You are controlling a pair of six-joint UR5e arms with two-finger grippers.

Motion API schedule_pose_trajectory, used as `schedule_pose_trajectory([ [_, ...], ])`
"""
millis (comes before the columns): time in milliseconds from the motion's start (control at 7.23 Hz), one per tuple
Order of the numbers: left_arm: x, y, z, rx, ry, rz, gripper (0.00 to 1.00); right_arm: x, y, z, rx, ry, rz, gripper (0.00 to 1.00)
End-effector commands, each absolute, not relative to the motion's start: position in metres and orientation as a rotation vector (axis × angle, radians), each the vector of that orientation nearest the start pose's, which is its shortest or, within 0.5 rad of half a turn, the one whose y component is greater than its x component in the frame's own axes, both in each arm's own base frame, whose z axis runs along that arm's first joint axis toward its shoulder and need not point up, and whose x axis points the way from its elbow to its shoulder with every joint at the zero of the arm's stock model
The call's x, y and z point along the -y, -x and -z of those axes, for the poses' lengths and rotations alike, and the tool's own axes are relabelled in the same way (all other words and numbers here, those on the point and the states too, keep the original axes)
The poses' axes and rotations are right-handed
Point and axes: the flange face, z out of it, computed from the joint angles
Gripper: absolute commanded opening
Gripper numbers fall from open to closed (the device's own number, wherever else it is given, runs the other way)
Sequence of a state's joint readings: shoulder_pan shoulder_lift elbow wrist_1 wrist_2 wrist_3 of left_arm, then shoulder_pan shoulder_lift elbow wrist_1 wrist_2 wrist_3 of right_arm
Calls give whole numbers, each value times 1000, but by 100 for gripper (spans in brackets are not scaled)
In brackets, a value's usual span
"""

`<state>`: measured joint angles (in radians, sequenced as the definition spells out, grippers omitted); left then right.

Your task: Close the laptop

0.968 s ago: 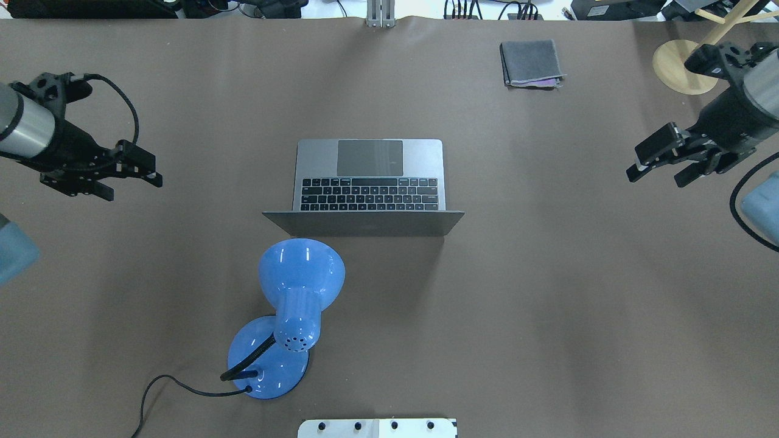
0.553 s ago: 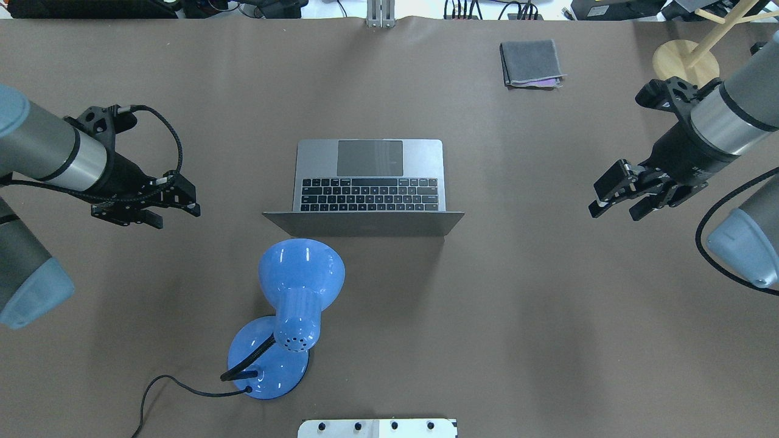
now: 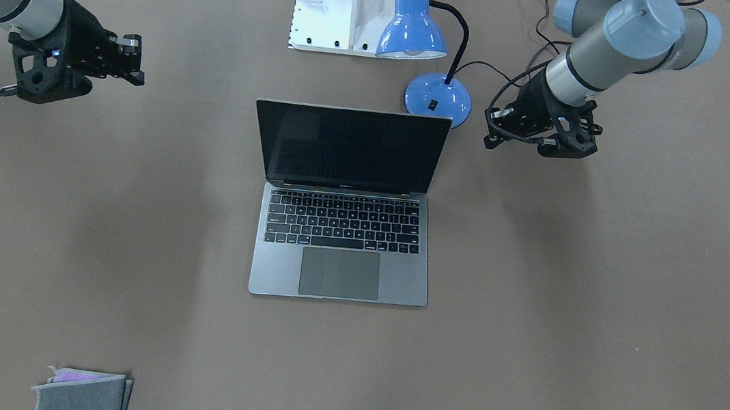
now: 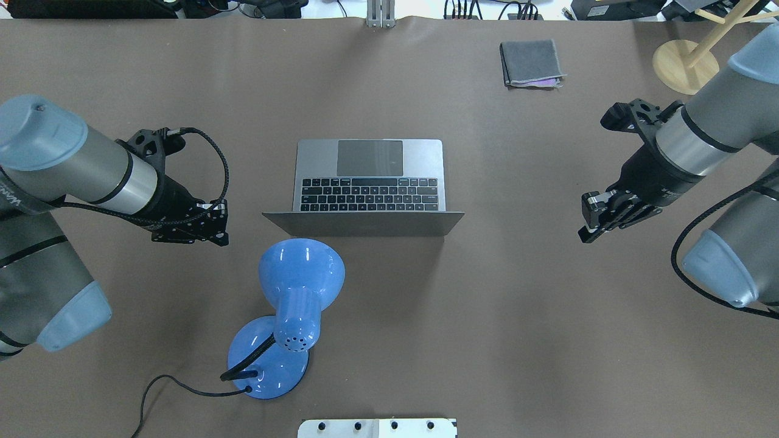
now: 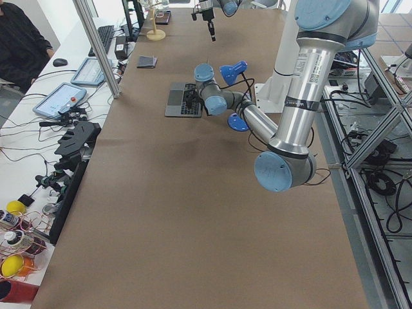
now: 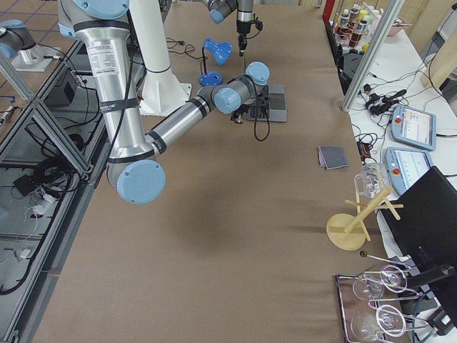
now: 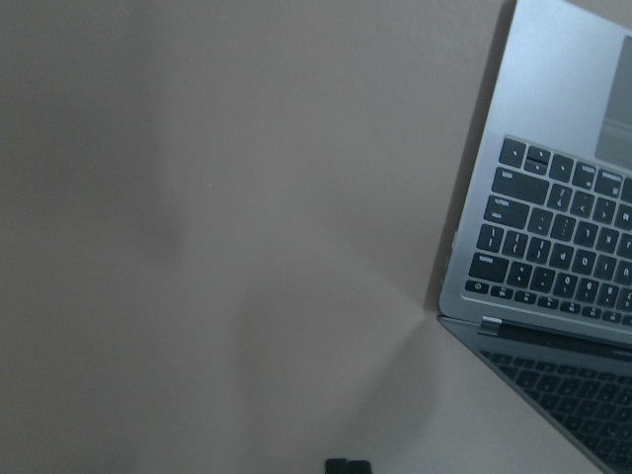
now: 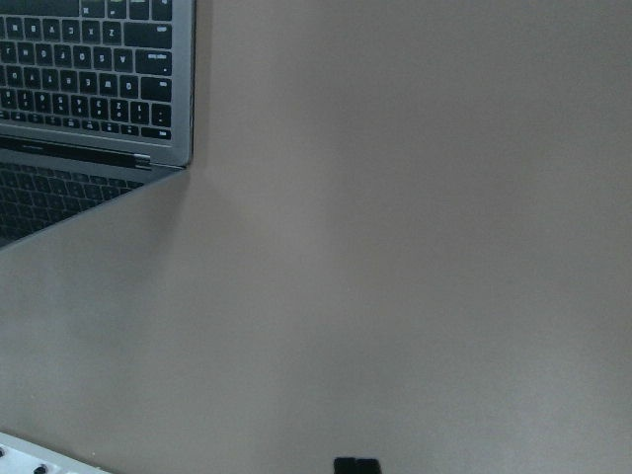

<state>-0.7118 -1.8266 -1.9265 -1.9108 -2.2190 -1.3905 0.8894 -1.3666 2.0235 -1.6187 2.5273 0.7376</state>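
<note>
Nothing legible anywhere. White legends on the laptop point(image 3: 346, 203) keys, too small and blurred to make out. Faint strip of lettering under the laptop's screen, likewise unreadable. Dark printing along the left arm point(image 5: 306, 71), well apart from the laptop, illegible too.

Left arm point(image 4: 91, 173) and right arm point(image 4: 700, 131): silver-grey tubes, pale-blue joint caps point(image 4: 36, 131), black wrists, looping black braided cables point(image 4: 225, 170), black fingers point(image 4: 213, 234).

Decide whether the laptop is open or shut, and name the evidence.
Open. The laptop has its dark screen raised behind the hinge, with keyboard and trackpad fully exposed in the front-facing view.
</note>
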Motion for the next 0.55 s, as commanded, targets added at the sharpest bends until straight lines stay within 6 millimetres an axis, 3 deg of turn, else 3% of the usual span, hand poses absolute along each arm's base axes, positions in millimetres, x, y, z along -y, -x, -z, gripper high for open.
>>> schedule_pose_trajectory([
  [0,396,-396,-293,-1105,155,105,0,416,311,-309,1082,179,312,0],
  [138,391,-408,-276,-1124,157,83,0,413,319,-302,1088,174,332,0],
  [415,388,-414,-262,-1142,153,65,0,412,344,-272,1108,151,378,0],
])
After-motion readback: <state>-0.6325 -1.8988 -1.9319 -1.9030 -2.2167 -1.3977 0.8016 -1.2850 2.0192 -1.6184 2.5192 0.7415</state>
